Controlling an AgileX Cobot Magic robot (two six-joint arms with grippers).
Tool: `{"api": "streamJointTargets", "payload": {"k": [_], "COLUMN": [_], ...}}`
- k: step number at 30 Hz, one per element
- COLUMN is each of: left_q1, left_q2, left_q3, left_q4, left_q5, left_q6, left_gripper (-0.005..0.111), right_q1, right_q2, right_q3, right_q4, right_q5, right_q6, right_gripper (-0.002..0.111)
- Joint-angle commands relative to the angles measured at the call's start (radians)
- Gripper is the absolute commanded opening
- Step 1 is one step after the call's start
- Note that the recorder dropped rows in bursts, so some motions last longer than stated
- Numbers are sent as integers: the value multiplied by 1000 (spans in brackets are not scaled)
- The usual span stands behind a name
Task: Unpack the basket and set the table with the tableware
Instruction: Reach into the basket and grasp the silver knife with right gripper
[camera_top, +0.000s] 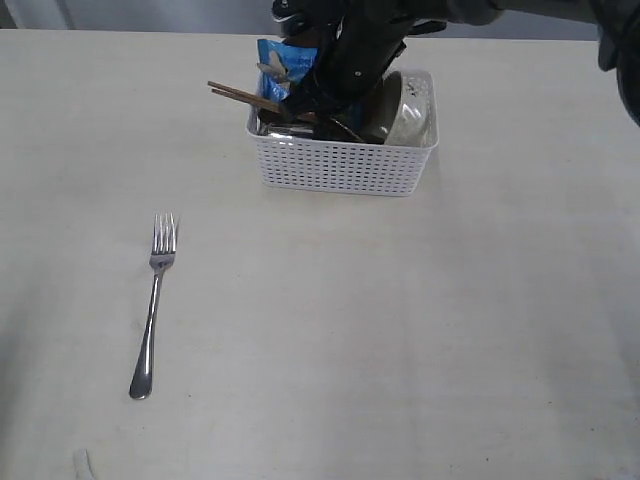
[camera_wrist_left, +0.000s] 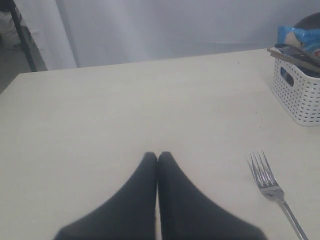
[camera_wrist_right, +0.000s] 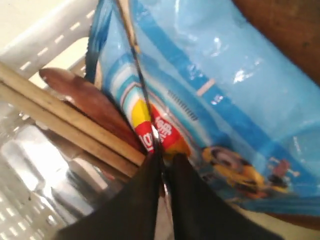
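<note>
Black left gripper (camera_wrist_left: 157, 157) well above the large pale cream tabletop (camera_top: 420, 340), fingers pressed together tip to tip, holding nothing. Near it, a shiny steel fork (camera_top: 154, 305) flat on the table, well left of the basket, tines toward the far edge, handle toward the near one.

Further right, past the middle and near the far edge, a white rectangular perforated plastic basket (camera_top: 345, 165), upright on the table, packed. Inside, from its left end: a pair of wooden chopsticks (camera_top: 238, 96) slanting up and poking out over the left rim. Under them, a dark red spoon (camera_wrist_right: 82, 95) and a shiny steel surface (camera_wrist_right: 45, 170), too blurred to name. Behind them, a blue printed snack packet (camera_top: 270, 58) standing up above the rim.

Next, the black right arm (camera_top: 365, 45) slanting down from the far side into the middle of the basket. Deep among the contents, the right gripper (camera_wrist_right: 164, 161) against the face of the packet, fingers drawn almost together and pinching a thin steel blade (camera_wrist_right: 141, 90) seen edge-on, upright along the packet. Behind the packet, a brown surface (camera_wrist_right: 285, 30), shape unclear.

At the basket's right end, an off-white bowl (camera_top: 412, 118), tilted, leaning against the right wall.
</note>
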Motion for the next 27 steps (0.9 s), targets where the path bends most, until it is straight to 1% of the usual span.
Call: {"api": "streamJointTargets", "payload": {"k": [1,27], "left_q1": [-5,-5], "left_q2": [-2,-2], "left_q3": [2,2], "left_q4": [3,-4], "left_q5": [-1,-1], "left_q6": [-2,-2], "left_gripper": [0,0], "right_q1": [-5,-5], "right_q2": [-62,-275], "right_q3": [9,9], "right_q4": [12,12], "right_q5": [13,63], "right_q6": [-4,-4], "right_gripper": [0,0]}}
